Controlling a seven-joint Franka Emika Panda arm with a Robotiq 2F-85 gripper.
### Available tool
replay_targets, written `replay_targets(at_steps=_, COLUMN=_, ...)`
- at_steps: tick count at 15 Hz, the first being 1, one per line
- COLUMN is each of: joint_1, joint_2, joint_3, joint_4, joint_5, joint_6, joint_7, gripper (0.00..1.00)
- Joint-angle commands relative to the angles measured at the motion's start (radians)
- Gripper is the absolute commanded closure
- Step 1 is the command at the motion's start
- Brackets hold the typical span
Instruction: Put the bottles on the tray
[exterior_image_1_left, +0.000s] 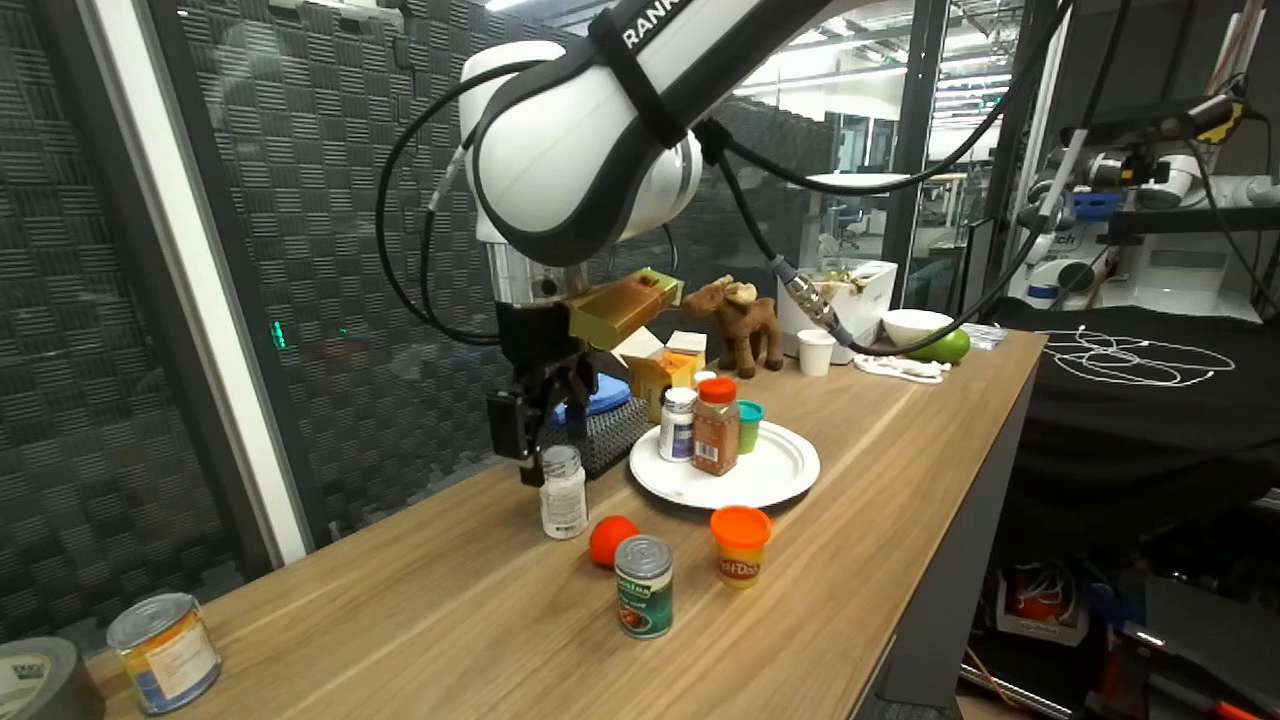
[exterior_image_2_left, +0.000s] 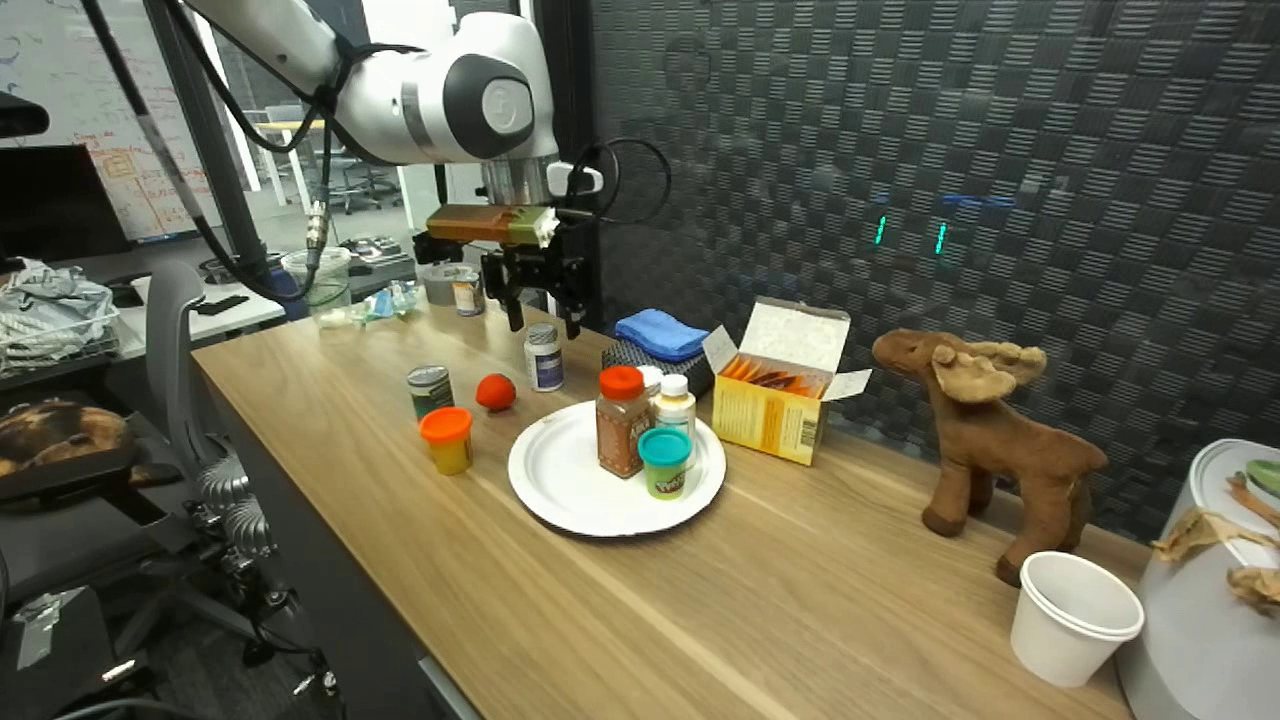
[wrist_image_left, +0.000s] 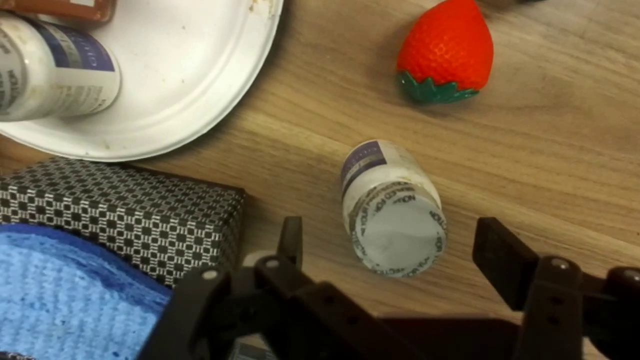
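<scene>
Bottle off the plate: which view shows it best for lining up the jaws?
The wrist view: it looks down on the bottle, silver top toward the camera, with gaps to the open jaws on both sides. Both exterior views show it upright, from the side, but those gaps less clearly.

Purple-banded white bottle (wrist_image_left: 387, 197); white plate (wrist_image_left: 200, 70); pale-patterned black box (wrist_image_left: 165, 220).

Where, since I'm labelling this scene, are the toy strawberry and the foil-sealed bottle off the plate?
Toy strawberry (wrist_image_left: 445, 51): wrist view, on its red body.
Foil-sealed bottle (wrist_image_left: 395, 212): wrist view, on its silver top.
</scene>
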Motion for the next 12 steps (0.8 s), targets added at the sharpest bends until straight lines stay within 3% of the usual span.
replay_targets(at_steps=1, joint_1=0.008, joint_2=0.005, joint_3=-0.009, joint_4=0.040, joint_5=-0.009, joint_6=-0.015, joint_7=0.023, gripper=0.42)
replay_targets(at_steps=6, joint_1=0.017, joint_2=-0.049, joint_3=-0.021, joint_4=0.035, joint_5=-0.036, joint_6=-0.012, joint_7=0.047, gripper=0.80)
replay_targets(at_steps=12, joint_1=0.019, joint_2=-0.203, joint_3=-0.036, joint_4=-0.060, joint_5=-0.112, joint_6=-0.009, joint_7=0.082, gripper=0.82)
